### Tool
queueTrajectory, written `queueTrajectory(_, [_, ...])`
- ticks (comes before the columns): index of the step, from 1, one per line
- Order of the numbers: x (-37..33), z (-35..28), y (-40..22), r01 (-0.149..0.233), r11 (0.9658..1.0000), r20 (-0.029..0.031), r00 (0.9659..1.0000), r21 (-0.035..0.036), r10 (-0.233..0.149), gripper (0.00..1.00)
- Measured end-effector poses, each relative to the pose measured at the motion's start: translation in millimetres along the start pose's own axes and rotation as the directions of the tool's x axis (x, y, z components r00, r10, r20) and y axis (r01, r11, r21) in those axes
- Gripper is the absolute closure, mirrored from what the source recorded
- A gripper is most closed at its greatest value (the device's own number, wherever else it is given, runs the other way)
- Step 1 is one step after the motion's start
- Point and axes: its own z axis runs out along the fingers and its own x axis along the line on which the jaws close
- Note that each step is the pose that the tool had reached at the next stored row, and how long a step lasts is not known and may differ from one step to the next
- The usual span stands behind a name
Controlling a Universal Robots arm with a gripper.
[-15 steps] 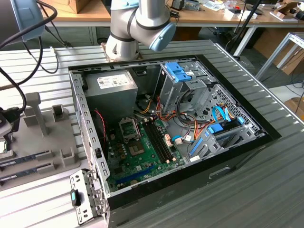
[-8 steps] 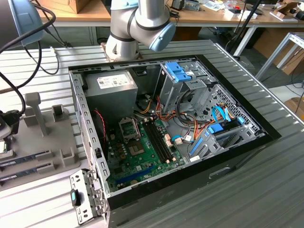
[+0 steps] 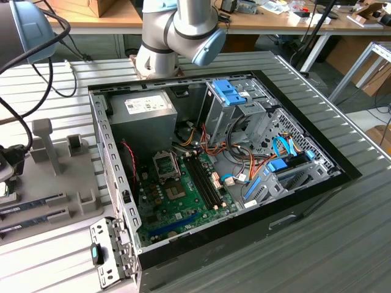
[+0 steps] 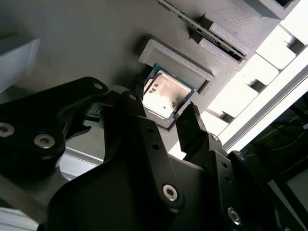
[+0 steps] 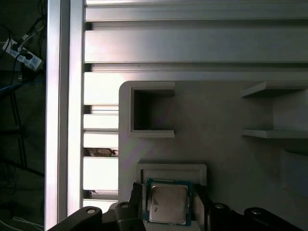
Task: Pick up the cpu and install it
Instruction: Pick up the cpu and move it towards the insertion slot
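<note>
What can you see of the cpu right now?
The cpu is a flat square chip with a dull silver metal lid and a thin green rim. It lies flat, lid up, in a shallow recess of a pale grey holder, close against the holder's raised edge. In both wrist views the gripper straddles it on two opposite sides. Whether it touches the chip cannot be told.

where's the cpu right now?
In the first wrist view the cpu lies flat in a raised grey pocket on the grey fixture plate, near the plate's edge by the slotted table.
</note>
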Motion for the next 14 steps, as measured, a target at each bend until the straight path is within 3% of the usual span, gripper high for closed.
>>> queueTrajectory(12, [0.0,2.0,-1.4,0.004,1.0000,0.0000,1.0000,0.0053,-0.004,0.46])
queueTrajectory(13, [0.0,2.0,-1.4,0.004,1.0000,-0.0001,1.0000,0.0053,-0.004,0.53])
queueTrajectory(14, [0.0,2.1,-1.4,0.004,1.0000,0.0000,1.0000,0.0053,-0.004,0.53])
